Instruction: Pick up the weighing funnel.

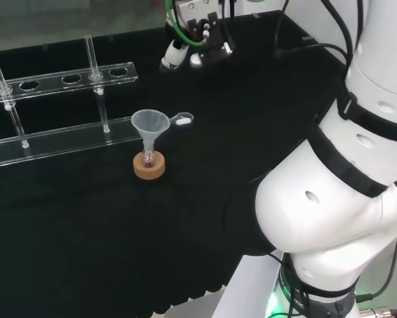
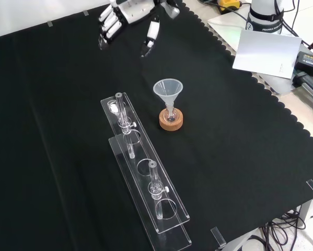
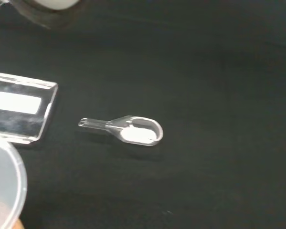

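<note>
The weighing funnel (image 1: 182, 119) is a small clear scoop with a short stem, lying flat on the black cloth. It is just past the right end of the clear rack and behind the big funnel in the head view. In the wrist view the weighing funnel (image 3: 128, 130) lies alone on the cloth, stem pointing toward the rack's end, with nothing touching it. My hand (image 2: 126, 14) hangs over the cloth at the top of the front view. Its fingers (image 2: 108, 27) are relaxed and apart from the thumb, and it holds nothing. In the head view the hand (image 1: 175, 54) is well beyond the weighing funnel.
The big funnel (image 1: 150, 124) stands in a small flask on a cork ring (image 1: 149, 167). A long clear two-level rack (image 2: 146, 183) with upright tubes runs beside it, and its end (image 3: 18, 109) is close to the weighing funnel. The arm's white links (image 1: 331, 199) stand at the right.
</note>
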You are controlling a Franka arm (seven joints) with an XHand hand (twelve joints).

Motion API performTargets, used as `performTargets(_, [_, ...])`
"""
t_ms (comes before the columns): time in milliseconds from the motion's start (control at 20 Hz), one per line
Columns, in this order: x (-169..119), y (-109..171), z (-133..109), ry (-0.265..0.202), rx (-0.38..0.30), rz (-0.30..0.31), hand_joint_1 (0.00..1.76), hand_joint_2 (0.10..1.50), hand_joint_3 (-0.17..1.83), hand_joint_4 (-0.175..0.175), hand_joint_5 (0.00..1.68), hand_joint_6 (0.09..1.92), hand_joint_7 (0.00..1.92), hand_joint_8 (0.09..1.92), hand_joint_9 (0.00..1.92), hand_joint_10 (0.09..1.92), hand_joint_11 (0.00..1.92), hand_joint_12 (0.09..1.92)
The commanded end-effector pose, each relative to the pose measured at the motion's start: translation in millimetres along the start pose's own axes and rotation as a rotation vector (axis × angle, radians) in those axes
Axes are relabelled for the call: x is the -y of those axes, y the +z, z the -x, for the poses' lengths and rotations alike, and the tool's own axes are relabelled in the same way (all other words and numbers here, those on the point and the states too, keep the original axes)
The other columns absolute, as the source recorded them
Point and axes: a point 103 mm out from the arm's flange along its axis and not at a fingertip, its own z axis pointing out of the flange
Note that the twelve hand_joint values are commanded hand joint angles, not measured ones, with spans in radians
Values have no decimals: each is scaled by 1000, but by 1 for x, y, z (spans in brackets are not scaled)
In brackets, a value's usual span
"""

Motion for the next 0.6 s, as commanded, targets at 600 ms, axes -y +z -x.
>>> performTargets(600, [-87,113,37,-80,54,-130,806,661,409,-41,497,87,348,681,589,573,403,1309])
